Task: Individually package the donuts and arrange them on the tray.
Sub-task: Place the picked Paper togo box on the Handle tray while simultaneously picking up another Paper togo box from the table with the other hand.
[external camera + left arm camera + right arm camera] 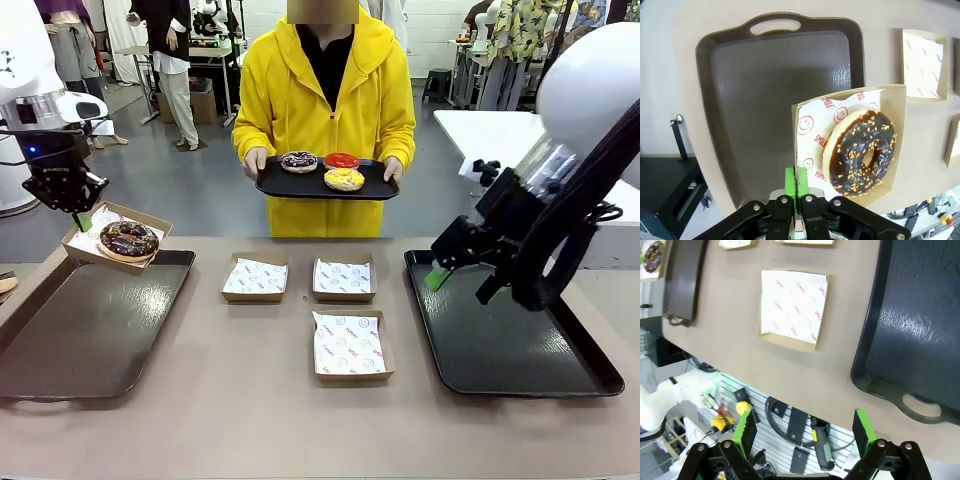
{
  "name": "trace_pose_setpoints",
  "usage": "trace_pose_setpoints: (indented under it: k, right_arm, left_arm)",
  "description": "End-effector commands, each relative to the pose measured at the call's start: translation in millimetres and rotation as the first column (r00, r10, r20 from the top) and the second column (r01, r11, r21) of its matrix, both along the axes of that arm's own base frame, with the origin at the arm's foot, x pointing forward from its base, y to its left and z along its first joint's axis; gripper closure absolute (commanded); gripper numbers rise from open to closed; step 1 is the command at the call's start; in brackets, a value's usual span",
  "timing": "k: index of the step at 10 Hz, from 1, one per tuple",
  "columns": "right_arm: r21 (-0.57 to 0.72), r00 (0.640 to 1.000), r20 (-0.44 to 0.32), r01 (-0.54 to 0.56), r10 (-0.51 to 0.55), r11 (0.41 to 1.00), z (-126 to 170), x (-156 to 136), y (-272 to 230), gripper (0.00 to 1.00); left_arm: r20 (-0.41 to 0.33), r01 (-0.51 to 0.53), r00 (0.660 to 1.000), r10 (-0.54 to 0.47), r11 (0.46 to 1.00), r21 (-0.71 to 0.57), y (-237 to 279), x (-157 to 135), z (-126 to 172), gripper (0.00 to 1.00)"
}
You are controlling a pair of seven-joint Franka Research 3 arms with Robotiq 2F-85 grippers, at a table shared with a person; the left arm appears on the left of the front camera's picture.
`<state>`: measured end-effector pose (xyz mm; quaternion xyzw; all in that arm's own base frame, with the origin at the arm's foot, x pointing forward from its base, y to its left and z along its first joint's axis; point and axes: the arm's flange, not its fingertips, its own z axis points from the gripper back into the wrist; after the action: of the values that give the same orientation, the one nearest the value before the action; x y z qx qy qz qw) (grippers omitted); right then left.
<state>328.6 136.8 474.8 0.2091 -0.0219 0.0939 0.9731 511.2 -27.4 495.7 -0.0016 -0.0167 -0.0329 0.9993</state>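
My left gripper (79, 217) is shut on the edge of a small cardboard box (98, 222) lined with printed paper, held tilted above the far corner of the left dark tray (90, 330). The chocolate-glazed donut (128, 240) lies in that box. In the left wrist view the chocolate-glazed donut (863, 151) takes up the right part of the box (893, 102), and my left gripper (796, 181) pinches the box's rim over the tray (770, 85). The person holds a black tray (275, 184) with the purple donut (299, 161), red donut (341, 160) and yellow donut (344, 179). My right gripper (438, 277) (805, 431) hangs open over the right tray (520, 350).
Three lined boxes sit mid-table with nothing in them: two side by side (255, 277) (344, 279) and a nearer box (352, 345). In the right wrist view the nearer box (792, 307) lies beside the right tray (920, 325). The person stands at the far edge.
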Motion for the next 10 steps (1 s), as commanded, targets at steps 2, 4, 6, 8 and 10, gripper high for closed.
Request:
trace_pose_setpoints:
  k: [2, 4, 6, 8, 10]
  right_arm:
    - [-0.154, 0.999, -0.028, 0.024, -0.028, 0.988, -28, -2, 41, 0.0]
    - [-0.189, 0.999, -0.034, -0.007, 0.001, 0.982, -54, -4, 70, 0.0]
    - [-0.228, 1.0, 0.002, -0.009, 0.009, 0.974, -74, 0, 94, 0.0]
    - [-0.226, 0.999, 0.028, -0.01, 0.017, 0.974, -97, 7, 105, 0.0]
    - [-0.25, 1.0, 0.021, -0.003, 0.009, 0.968, -118, 15, 106, 0.0]
  left_arm:
    - [-0.011, 0.092, 0.996, -0.092, 0.996, -0.016, 12, -6, -20, 0.99]
    - [-0.055, 0.117, 0.992, -0.117, 0.993, -0.016, 18, -23, -38, 0.99]
    - [-0.037, 0.105, 0.994, -0.105, 0.994, -0.008, 23, -42, -50, 0.99]
    - [-0.022, 0.061, 0.998, -0.063, 0.997, -0.045, 27, -62, -62, 0.99]
    - [0.005, 0.038, 0.999, -0.037, 0.999, -0.025, 26, -81, -71, 0.99]
